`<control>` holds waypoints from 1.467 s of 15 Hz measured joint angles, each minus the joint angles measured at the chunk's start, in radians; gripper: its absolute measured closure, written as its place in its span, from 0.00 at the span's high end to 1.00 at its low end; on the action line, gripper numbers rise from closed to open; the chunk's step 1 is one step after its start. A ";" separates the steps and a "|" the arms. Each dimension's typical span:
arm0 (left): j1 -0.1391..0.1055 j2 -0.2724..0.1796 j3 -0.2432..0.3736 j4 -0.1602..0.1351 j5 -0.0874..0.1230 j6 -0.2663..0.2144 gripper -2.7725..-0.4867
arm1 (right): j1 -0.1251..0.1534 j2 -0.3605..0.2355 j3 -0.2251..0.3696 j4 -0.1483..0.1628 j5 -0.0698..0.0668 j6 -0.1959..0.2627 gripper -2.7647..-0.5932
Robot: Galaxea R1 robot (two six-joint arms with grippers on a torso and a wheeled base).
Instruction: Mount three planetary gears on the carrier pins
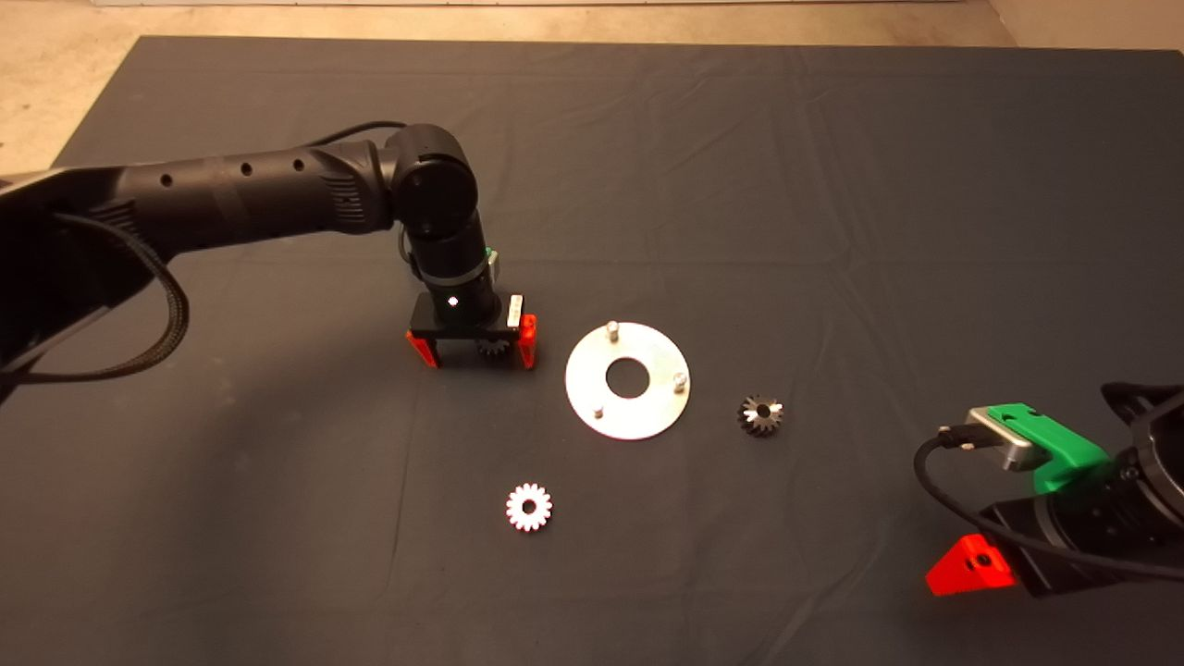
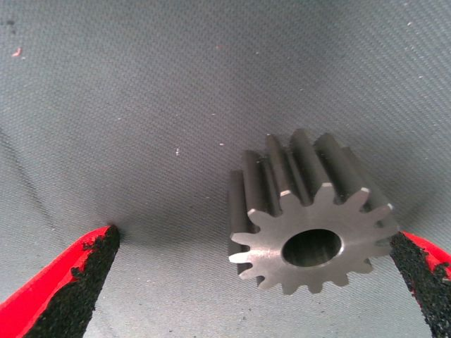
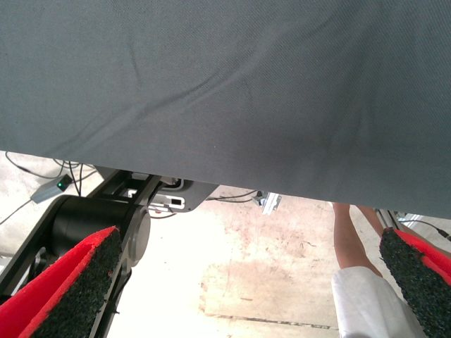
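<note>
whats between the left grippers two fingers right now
One planetary gear sits on the mat between the open left gripper fingers, close against one pad, a bare gap to the other. The left wrist view shows it.

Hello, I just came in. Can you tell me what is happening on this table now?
The left gripper is down at the mat, open around one gear; one pad is at its teeth, the other apart. The round disc lies beside it with all three pins bare. Two more gears wait on the mat. The right gripper is parked at the lower right edge, open.
</note>
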 joint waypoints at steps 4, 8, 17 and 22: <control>0.000 0.003 0.001 0.000 0.000 0.000 1.00 | 0.000 0.000 0.000 0.000 0.000 0.000 0.98; -0.007 0.003 0.028 0.001 -0.012 0.000 0.96 | -0.001 0.000 0.000 0.000 0.000 0.000 0.98; -0.036 0.005 0.046 0.045 -0.019 0.000 0.89 | -0.011 0.000 0.000 0.000 0.000 0.000 0.98; -0.035 0.005 0.048 0.061 -0.019 0.000 0.83 | -0.012 0.000 0.000 0.000 0.000 0.000 0.98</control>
